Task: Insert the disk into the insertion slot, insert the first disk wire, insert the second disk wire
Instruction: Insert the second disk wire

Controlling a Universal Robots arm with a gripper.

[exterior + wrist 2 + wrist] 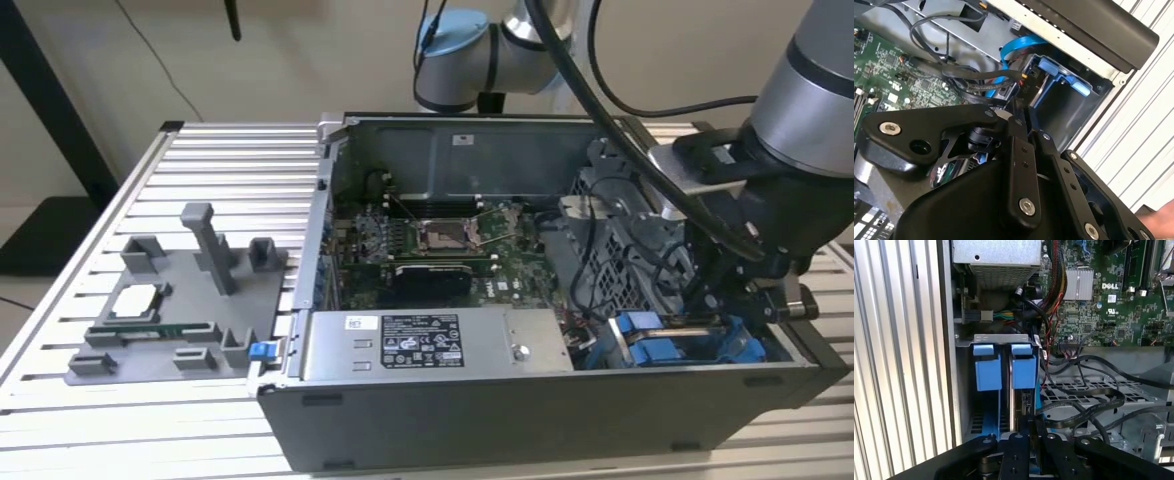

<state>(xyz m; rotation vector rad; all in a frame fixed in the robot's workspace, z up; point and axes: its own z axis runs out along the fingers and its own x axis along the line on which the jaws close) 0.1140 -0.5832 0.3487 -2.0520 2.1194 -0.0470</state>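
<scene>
One gripper [1029, 432] inside open computer case [534, 410], fingers pinched together on black wire plug at back of disk [1024, 371]. Disk sits in slot. Two blue tabs side by side.

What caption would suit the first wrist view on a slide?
Gripper poised at the blue-framed disk standing in its slot inside the open computer case.

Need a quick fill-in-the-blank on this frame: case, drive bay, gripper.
1. The computer case lies on a slatted metal table with its side panel ____.
2. The carrier tabs in the drive bay are coloured ____.
3. The gripper sits down inside the case at the ____ bay, by the blue carriers.
4. On the table beside the case stands a ____ plastic fixture.

Missing words: off; blue; drive; grey
</scene>
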